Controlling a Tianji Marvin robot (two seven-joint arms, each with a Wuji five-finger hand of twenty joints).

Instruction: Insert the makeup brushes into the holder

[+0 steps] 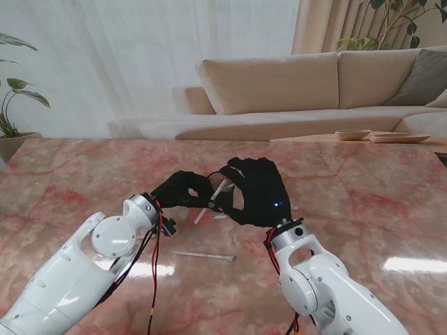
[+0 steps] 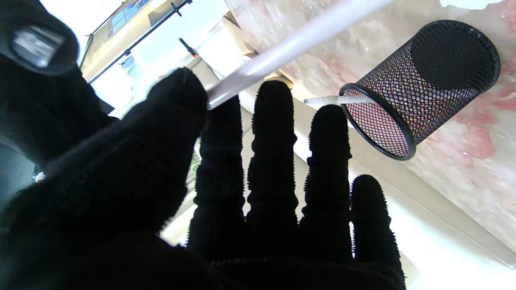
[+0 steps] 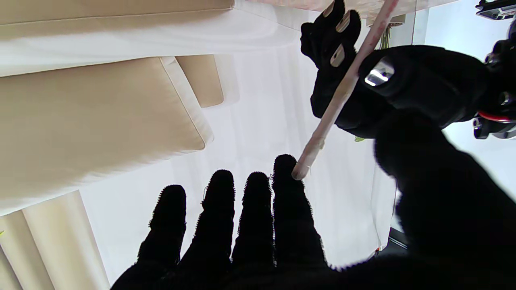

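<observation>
My two black-gloved hands meet over the middle of the table. The left hand pinches a white makeup brush between thumb and forefinger, the handle slanting away from it. My right hand is open, fingers spread, and its index fingertip touches the brush's end. The black mesh holder stands on the table beyond the left fingers with one white brush poking out of it. In the stand view the hands partly hide the holder. Another white brush lies flat, nearer to me.
The table is glossy pink marble. Beyond its far edge stand a beige sofa and a low table with shallow dishes. A potted plant stands at the far left corner.
</observation>
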